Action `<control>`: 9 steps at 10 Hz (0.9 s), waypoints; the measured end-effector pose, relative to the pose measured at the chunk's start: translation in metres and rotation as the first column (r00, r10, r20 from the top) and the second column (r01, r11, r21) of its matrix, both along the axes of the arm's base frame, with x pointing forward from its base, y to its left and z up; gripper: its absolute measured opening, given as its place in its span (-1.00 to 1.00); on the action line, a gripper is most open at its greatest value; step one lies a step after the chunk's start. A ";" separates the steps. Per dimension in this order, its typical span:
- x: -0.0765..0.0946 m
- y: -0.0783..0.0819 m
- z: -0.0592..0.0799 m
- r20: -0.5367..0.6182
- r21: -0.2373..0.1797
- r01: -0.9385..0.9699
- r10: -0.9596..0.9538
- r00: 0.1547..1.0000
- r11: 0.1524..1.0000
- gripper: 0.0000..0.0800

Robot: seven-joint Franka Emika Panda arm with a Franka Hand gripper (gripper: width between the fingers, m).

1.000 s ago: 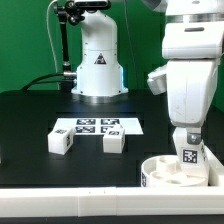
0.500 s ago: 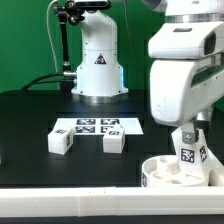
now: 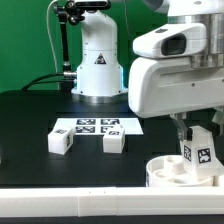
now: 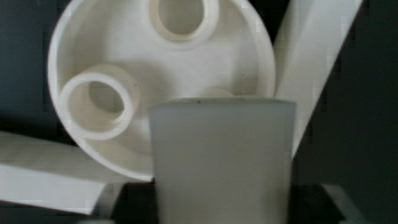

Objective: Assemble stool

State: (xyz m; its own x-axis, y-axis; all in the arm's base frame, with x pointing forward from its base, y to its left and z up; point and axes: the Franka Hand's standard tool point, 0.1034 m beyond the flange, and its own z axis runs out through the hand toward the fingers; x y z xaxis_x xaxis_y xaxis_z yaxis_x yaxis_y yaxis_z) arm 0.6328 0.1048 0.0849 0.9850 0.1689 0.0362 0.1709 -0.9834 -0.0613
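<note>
The round white seat disc (image 3: 170,172) of the stool lies at the front, on the exterior view's right. My gripper (image 3: 197,136) hangs over it, shut on a white block leg (image 3: 198,153) with a black-and-white tag. The leg stands upright, its lower end at the seat's rim. In the wrist view the leg (image 4: 222,150) fills the middle between the dark fingers (image 4: 128,200) of my gripper (image 4: 222,208). Behind it is the seat disc (image 4: 169,75) with two round recesses. Two more legs (image 3: 60,142) (image 3: 113,143) lie loose on the black table.
The marker board (image 3: 98,126) lies flat behind the two loose legs. The arm's white base (image 3: 98,65) stands at the back. A white rail (image 3: 70,196) runs along the table's front edge. A white strip (image 4: 329,60) shows beside the seat in the wrist view.
The wrist has turned, swinging the hand's white body toward the exterior view's left. The held leg has stayed in place over the seat. The grip is unchanged.
</note>
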 end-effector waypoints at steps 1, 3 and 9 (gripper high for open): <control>0.000 0.001 0.000 -0.004 0.001 0.060 -0.060 0.998 0.998 -0.16; 0.000 0.003 0.000 -0.015 0.011 0.278 -0.278 0.960 0.960 -0.16; 0.000 0.003 0.000 -0.044 0.019 0.547 -0.546 0.836 0.837 -0.16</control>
State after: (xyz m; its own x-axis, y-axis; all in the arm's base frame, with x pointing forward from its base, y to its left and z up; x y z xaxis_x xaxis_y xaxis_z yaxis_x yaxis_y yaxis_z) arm 0.6331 0.1080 0.0850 0.9173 -0.3983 -0.0040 -0.3971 -0.9137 -0.0870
